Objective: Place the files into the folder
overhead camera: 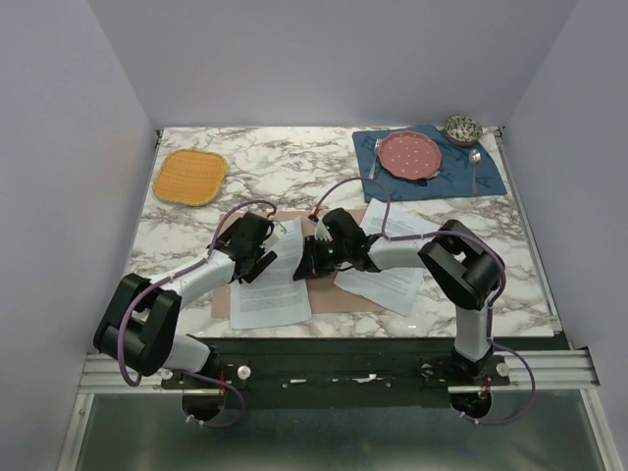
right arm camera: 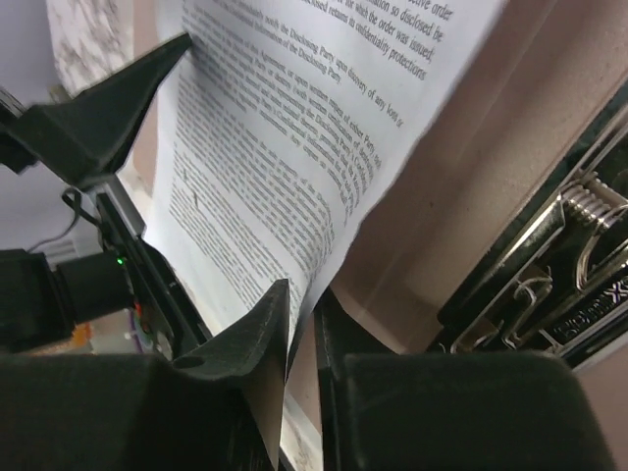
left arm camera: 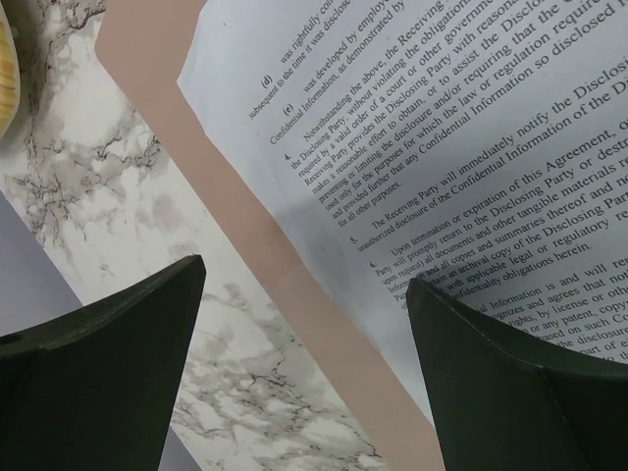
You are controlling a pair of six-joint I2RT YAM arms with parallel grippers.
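Folder (overhead camera: 329, 299) lies open on the marble table (overhead camera: 294, 177), mid-front. The left sheet (overhead camera: 275, 289) lies on its left half; the right sheet (overhead camera: 392, 275) lies partly on its right half and partly on the table. The left gripper (overhead camera: 263, 260) is over the left sheet's upper part, and the right gripper (overhead camera: 306, 260) is at that sheet's right edge. An orange mat (overhead camera: 189, 177) lies far left. A blue placemat (overhead camera: 429, 162) with a plate (overhead camera: 409, 155) lies far right.

Left wrist: the left gripper (left arm camera: 304, 324) is spread wide and holds nothing. Below it are the left sheet (left arm camera: 442, 147), the folder (left arm camera: 250, 226) and the table (left arm camera: 118, 216).

Right wrist: the right gripper (right arm camera: 299, 324) pinches the edge of the left sheet (right arm camera: 285, 167), which curves up off the folder (right arm camera: 510, 147). A metal clip (right arm camera: 579, 226) shows at the right.
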